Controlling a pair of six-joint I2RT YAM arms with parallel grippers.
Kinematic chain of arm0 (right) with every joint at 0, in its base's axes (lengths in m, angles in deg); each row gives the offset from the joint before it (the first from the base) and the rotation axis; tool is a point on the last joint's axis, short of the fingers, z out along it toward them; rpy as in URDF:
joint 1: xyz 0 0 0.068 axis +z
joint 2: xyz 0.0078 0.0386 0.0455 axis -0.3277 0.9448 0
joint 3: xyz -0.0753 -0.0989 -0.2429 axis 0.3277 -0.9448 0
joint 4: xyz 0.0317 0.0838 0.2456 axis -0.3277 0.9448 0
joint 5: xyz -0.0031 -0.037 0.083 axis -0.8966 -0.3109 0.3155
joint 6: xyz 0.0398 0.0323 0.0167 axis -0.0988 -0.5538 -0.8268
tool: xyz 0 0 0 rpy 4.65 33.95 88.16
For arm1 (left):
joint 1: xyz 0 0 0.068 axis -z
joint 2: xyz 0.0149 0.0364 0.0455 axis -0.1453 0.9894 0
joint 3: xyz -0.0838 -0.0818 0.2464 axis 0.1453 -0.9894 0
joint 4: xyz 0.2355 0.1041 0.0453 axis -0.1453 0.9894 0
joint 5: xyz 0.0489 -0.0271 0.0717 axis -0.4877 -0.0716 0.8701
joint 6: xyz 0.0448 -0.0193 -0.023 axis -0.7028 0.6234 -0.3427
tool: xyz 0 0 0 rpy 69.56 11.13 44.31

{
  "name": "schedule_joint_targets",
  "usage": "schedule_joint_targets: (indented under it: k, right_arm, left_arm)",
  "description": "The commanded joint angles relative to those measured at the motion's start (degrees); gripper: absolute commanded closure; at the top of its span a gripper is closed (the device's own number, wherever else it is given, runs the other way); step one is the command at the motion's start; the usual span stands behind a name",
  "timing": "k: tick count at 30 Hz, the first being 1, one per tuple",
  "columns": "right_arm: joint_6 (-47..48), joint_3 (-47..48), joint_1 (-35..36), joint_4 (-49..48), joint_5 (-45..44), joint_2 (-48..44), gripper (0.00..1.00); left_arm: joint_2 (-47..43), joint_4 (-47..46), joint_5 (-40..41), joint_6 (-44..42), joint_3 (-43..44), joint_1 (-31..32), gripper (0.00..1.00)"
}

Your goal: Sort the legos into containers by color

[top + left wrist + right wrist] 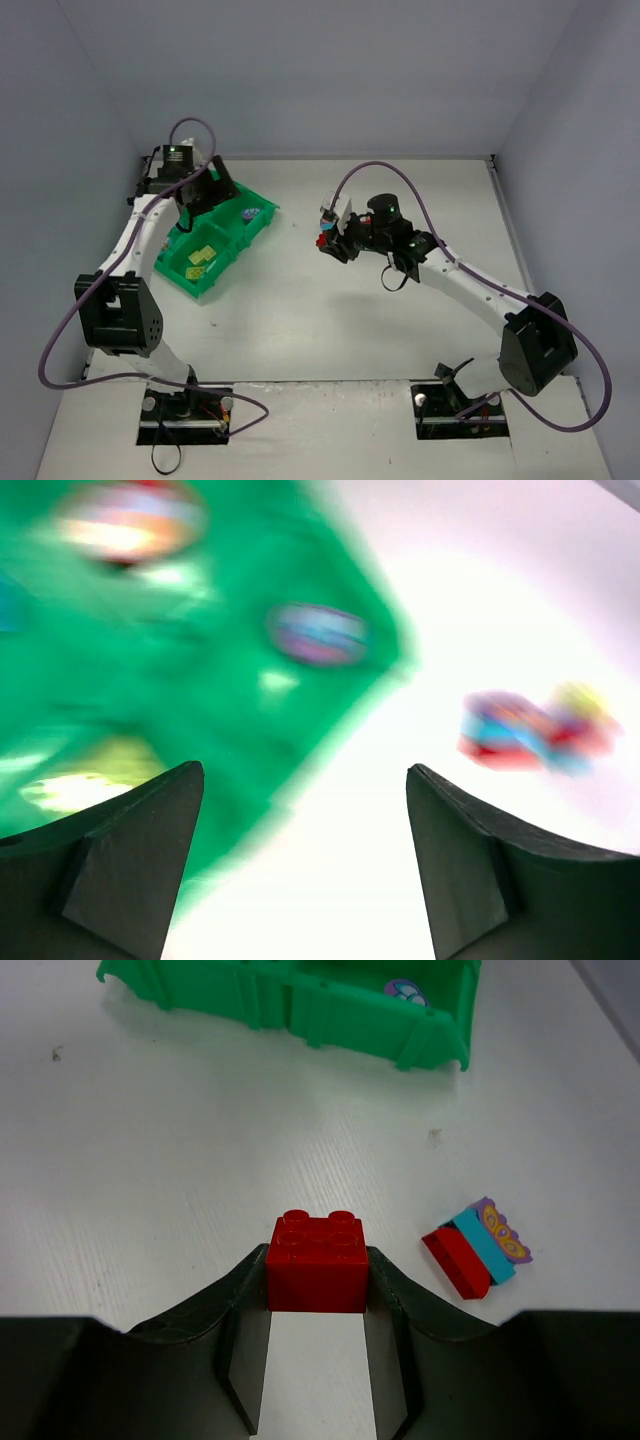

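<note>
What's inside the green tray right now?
The tray shows yellow-green bricks in the near compartment, one purple brick in the right one. The left gripper covers the rest.

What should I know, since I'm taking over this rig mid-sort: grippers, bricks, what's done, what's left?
Left gripper: open, empty, over the tray.
Right gripper: shut on a red brick, held above the table.
Done: yellow bricks lie in one compartment, a purple brick in another; the left arm hides the rest.
Left: put the red brick in the tray, then sort the pile of red, blue and purple bricks lying on the table.
</note>
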Motion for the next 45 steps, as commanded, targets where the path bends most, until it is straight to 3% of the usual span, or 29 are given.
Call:
schedule_joint_targets:
  k: [1, 11, 21, 28, 39, 45]
  right_arm:
    - [3.31, 4.68, -0.27, -2.77, 3.67, 0.02, 0.91]
    - [4.01, 7.67, -0.27, -2.68, 6.13, 0.90, 0.89]
    - [4.01, 7.41, -0.27, -2.50, 5.34, 0.81, 0.89]
    - [4.10, 8.02, -0.18, -2.41, 5.25, 1.16, 0.89]
    - [3.75, 7.67, -0.09, -2.50, 5.43, 1.25, 0.89]
    - [3.66, 7.41, -0.09, -2.68, 5.25, 1.34, 0.88]
  left_arm:
    - [-3.70, -4.61, -18.14, 2.48, -0.59, 5.65, 0.25]
    - [-4.68, -14.28, -35.47, 1.69, -3.32, 14.09, 0.26]
    - [-4.94, -15.87, -42.60, 0.38, -4.38, 16.82, 0.27]
    - [-3.27, -9.81, -41.91, -4.19, -3.15, 19.20, 0.27]
    - [-0.99, -10.94, -41.30, -3.58, -1.65, 22.01, 0.29]
    - [-0.81, -11.30, -40.94, -3.49, -1.91, 22.45, 0.43]
